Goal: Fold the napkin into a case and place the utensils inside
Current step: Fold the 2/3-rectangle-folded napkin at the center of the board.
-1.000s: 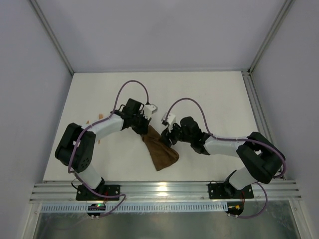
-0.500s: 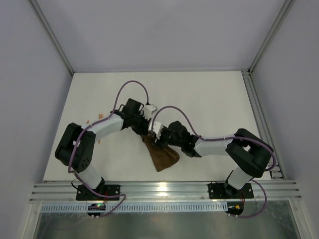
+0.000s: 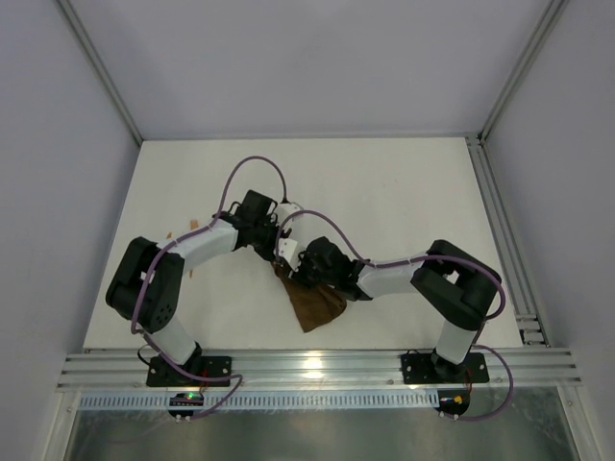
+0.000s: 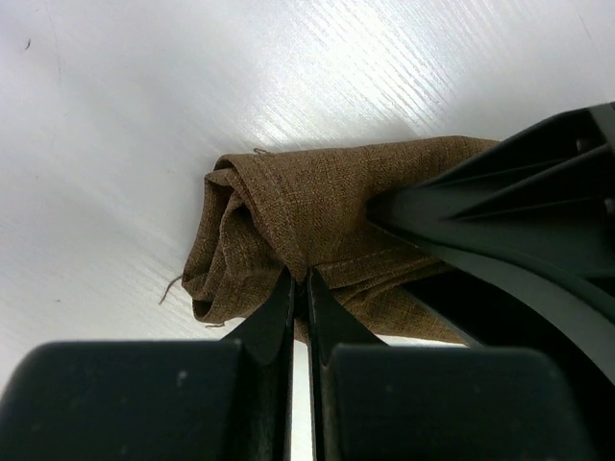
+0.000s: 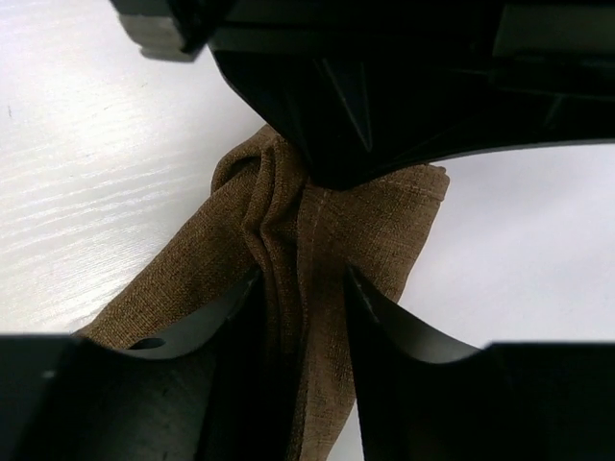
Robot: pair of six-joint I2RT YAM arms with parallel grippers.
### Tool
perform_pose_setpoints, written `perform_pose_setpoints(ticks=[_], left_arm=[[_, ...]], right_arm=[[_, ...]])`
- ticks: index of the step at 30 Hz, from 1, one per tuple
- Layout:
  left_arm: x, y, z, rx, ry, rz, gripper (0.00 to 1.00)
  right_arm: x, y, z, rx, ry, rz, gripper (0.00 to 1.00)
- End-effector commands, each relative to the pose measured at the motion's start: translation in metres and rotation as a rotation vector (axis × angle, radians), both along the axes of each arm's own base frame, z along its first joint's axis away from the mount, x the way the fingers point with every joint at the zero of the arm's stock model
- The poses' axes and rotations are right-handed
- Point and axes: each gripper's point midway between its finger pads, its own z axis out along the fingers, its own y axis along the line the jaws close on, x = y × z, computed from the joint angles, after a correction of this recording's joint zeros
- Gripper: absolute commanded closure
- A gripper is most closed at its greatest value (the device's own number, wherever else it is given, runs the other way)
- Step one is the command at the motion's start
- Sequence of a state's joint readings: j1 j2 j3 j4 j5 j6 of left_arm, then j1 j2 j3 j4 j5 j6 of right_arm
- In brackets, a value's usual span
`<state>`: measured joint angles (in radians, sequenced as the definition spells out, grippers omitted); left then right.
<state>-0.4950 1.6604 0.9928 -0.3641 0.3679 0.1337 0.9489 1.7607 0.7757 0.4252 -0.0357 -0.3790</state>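
Observation:
The dark brown napkin lies as a narrow bunched strip, its top end pulled up between the two arms. My left gripper is shut on the edge of that top end of the napkin. My right gripper faces it from the other side, its jaws apart and straddling a raised ridge of the napkin. In the top view the two grippers, left and right, meet over the cloth. Small orange-tan utensils lie on the table to the left, behind the left arm.
The right arm's black finger fills the right side of the left wrist view. In the right wrist view, the left gripper's body hangs close above the cloth. Metal rails edge the white table on the right and front.
The right arm has swung left to the napkin's top end, and its jaws have narrowed around the cloth ridge. The left gripper has kept its hold in place.

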Motion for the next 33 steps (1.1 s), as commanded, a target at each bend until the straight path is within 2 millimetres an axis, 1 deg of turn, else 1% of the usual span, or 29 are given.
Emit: perform_pose_setpoints(ticks=[1,2,3,4,5,6,7,8,9,11,12,13,15,16,17,19,21,24,25,27,30,33], left_arm=[[0.004,-0.007,0.014,-0.037,-0.004,-0.011,1.00],[0.004,-0.008,0.014,-0.040,-0.001,-0.013,1.00],[0.003,-0.008,0.015,-0.040,0.002,-0.016,0.99],[0.004,-0.008,0.015,-0.039,0.003,-0.017,0.98],[0.004,-0.008,0.015,-0.036,0.003,-0.019,0.94],[0.005,-0.007,0.016,-0.033,0.000,-0.017,0.90],[0.005,-0.006,0.016,-0.028,-0.003,-0.013,0.84],[0.006,-0.005,0.017,-0.023,-0.009,-0.014,0.71],[0.006,-0.004,0.018,-0.020,-0.014,-0.012,0.65],[0.007,-0.001,0.025,-0.011,-0.039,-0.013,0.58],[0.008,0.002,0.027,-0.008,-0.049,-0.010,0.58],[0.010,0.003,0.037,-0.016,-0.077,-0.008,0.58],[0.013,0.010,0.047,-0.018,-0.103,0.002,0.61],[0.014,0.013,0.057,-0.027,-0.128,0.009,0.64],[0.014,0.017,0.058,-0.016,-0.136,0.018,0.69],[0.012,0.021,0.059,-0.001,-0.147,0.006,0.72],[0.007,0.025,0.052,0.028,-0.129,-0.001,0.75],[0.001,0.028,0.031,0.116,-0.101,-0.025,0.69],[-0.001,0.028,0.025,0.144,-0.101,-0.031,0.65],[-0.005,0.022,0.013,0.188,-0.104,-0.058,0.63],[-0.005,0.015,0.005,0.195,-0.111,-0.074,0.62],[-0.001,0.006,0.005,0.173,-0.126,-0.082,0.59]], right_arm=[[0.009,0.006,0.011,0.032,-0.017,-0.039,0.59],[0.009,0.005,0.011,0.027,-0.020,-0.036,0.61],[0.008,0.002,0.010,0.028,-0.017,-0.039,0.69],[0.007,0.002,0.010,0.031,-0.016,-0.039,0.73],[0.007,0.002,0.013,0.040,-0.022,-0.039,0.76],[0.006,0.001,0.013,0.042,-0.022,-0.039,0.81],[0.006,0.000,0.014,0.043,-0.021,-0.042,0.83],[0.005,0.001,0.014,0.046,-0.018,-0.043,0.84],[0.010,-0.004,0.016,0.039,-0.032,-0.076,0.86],[0.011,-0.004,0.016,0.044,-0.030,-0.084,0.89],[0.010,-0.006,0.013,0.046,-0.021,-0.096,0.90],[0.010,-0.006,0.015,0.061,-0.022,-0.100,0.92],[0.006,-0.009,0.012,0.091,0.007,-0.107,0.94],[0.008,-0.008,0.017,0.123,0.005,-0.118,0.97],[0.006,-0.010,0.016,0.136,0.019,-0.117,0.97],[0.003,-0.006,0.017,0.171,0.050,-0.107,0.97],[0.003,-0.006,0.017,0.184,0.060,-0.108,0.97],[0.004,-0.003,0.022,0.215,0.066,-0.106,0.97],[0.005,-0.003,0.024,0.223,0.067,-0.110,0.97],[0.004,-0.001,0.026,0.235,0.073,-0.102,0.97],[0.004,0.000,0.029,0.248,0.082,-0.103,0.97],[0.004,0.001,0.027,0.243,0.087,-0.098,0.97]])
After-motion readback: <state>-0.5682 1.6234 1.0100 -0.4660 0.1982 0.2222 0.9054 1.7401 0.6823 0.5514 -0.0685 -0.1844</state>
